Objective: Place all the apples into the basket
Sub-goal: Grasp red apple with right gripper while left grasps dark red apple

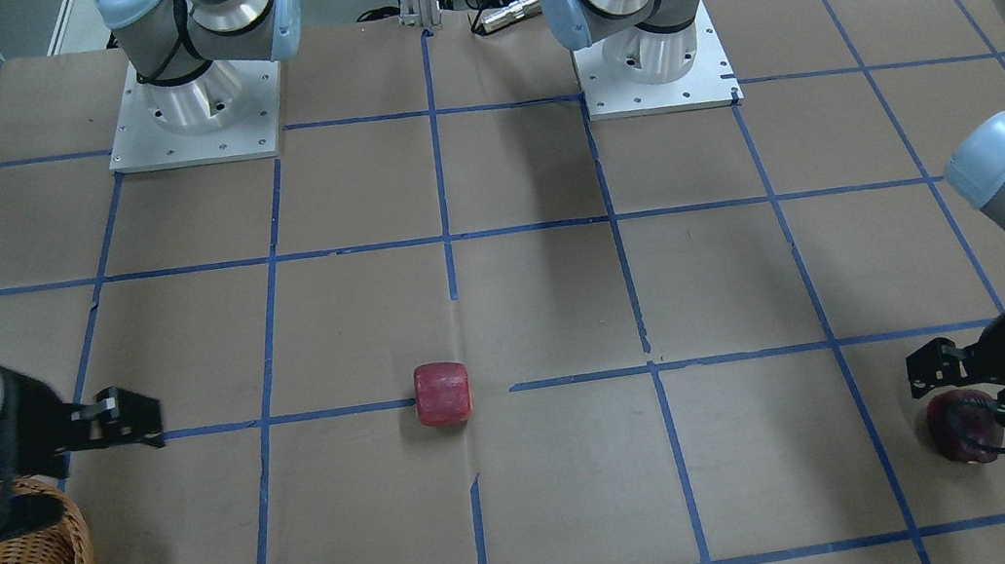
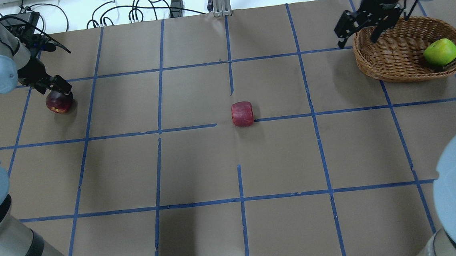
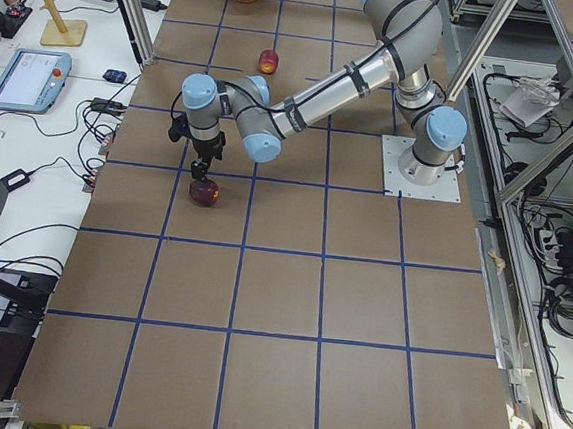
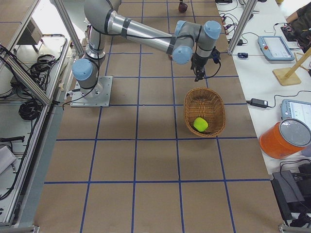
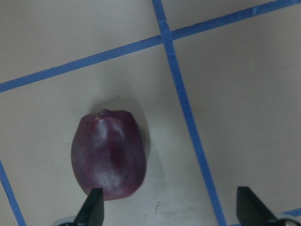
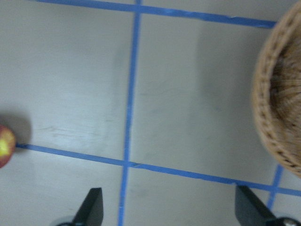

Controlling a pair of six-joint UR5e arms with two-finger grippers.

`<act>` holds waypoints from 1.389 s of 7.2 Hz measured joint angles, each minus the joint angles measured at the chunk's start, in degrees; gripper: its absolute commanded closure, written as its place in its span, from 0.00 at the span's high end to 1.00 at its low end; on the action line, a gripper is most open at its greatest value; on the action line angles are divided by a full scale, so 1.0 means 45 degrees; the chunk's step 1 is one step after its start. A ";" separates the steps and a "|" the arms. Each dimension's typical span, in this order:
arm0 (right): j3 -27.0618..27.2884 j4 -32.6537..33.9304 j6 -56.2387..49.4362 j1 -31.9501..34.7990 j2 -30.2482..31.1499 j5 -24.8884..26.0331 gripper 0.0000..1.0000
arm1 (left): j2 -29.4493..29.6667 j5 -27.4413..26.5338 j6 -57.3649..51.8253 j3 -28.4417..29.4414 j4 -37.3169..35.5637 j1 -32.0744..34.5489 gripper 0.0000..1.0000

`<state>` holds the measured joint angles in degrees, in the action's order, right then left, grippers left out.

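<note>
The dark maroon apple (image 2: 58, 103) lies on the table at the far left; it also shows in the left wrist view (image 5: 109, 160). My left gripper (image 2: 55, 87) hangs open just above it, and the apple sits under the one fingertip (image 5: 94, 207) rather than midway. The red apple (image 2: 242, 113) lies at the table's middle. The yellow-green apple (image 2: 440, 52) lies in the wicker basket (image 2: 409, 76) at the far right. My right gripper (image 2: 357, 38) is open and empty over the table just beside the basket.
The table is brown paper with a blue tape grid. The arm bases (image 1: 194, 119) stand at the robot's side. Cables lie beyond the far edge (image 2: 135, 12). An orange container (image 4: 284, 138) and tablets sit on a side bench.
</note>
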<state>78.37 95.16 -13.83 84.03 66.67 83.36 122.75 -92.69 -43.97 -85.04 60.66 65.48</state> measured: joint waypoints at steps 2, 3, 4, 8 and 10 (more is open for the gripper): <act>0.0335 0.0000 0.2840 0.2332 -0.0091 -0.0655 1.00 | 0.0691 -0.0714 -0.0540 0.0171 -0.0521 -0.0105 1.00; 0.0571 0.0121 0.3698 0.3134 -0.0198 -0.0721 1.00 | 0.0945 -0.0808 -0.0606 0.0217 -0.0763 -0.0111 1.00; 0.0915 0.0477 0.4335 0.3649 -0.0326 -0.0733 1.00 | 0.1120 -0.0815 -0.0598 0.0234 -0.0910 -0.0116 0.80; 0.2646 0.3874 0.7316 0.4540 -0.1465 -0.1417 1.00 | 0.0950 -0.0721 -0.0473 0.0168 -0.0634 -0.0077 0.04; 0.2762 0.4121 0.8000 0.4618 -0.1621 -0.1835 1.00 | -0.0096 -0.0400 0.0753 0.0140 0.1305 0.0060 0.04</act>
<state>90.79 113.70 22.17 104.81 59.38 75.10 122.32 -94.49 -40.58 -84.40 66.54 65.75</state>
